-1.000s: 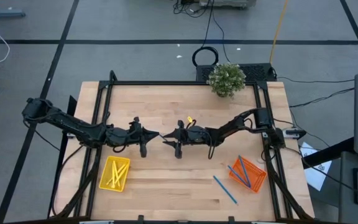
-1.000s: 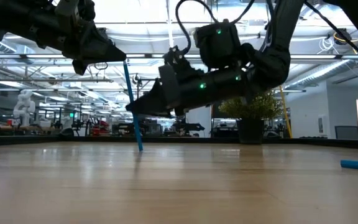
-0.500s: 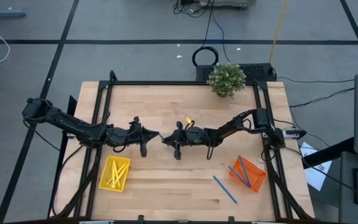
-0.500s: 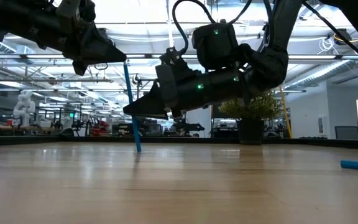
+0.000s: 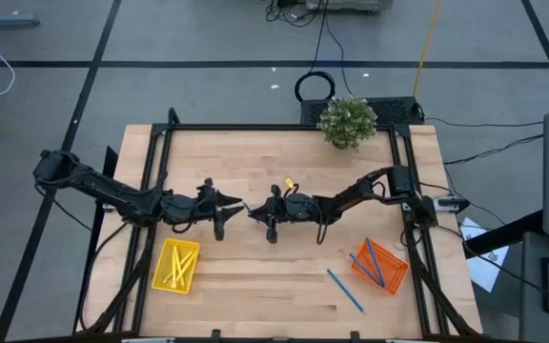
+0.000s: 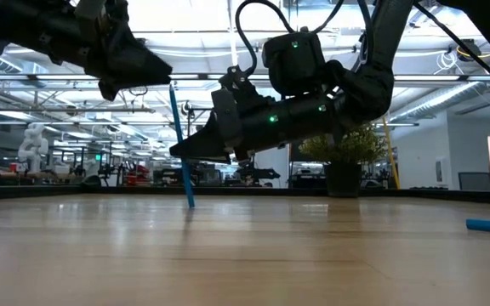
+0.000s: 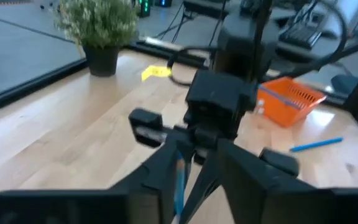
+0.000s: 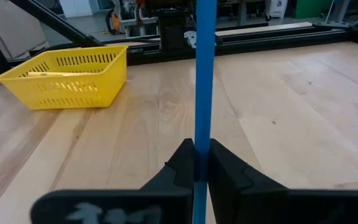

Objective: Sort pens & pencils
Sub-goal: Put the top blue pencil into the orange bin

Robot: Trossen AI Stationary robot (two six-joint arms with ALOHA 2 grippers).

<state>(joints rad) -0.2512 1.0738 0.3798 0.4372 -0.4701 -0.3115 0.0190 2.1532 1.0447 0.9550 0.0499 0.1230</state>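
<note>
right gripper pinches one upright blue pen (image 6: pixel 179 144) mid-table, left gripper (image 5: pixel 240 205) letting go; mesh baskets flank them.

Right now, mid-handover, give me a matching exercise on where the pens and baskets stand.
Things:
1. held pen
2. loose pen
3. yellow basket
4. orange basket

States:
A. holds blue pens
B. flat on bare wood beside the orange basket
C. upright at table centre, gripped by right gripper
D. holds pencils

Pairs: 1-C, 2-B, 3-D, 4-A
</note>
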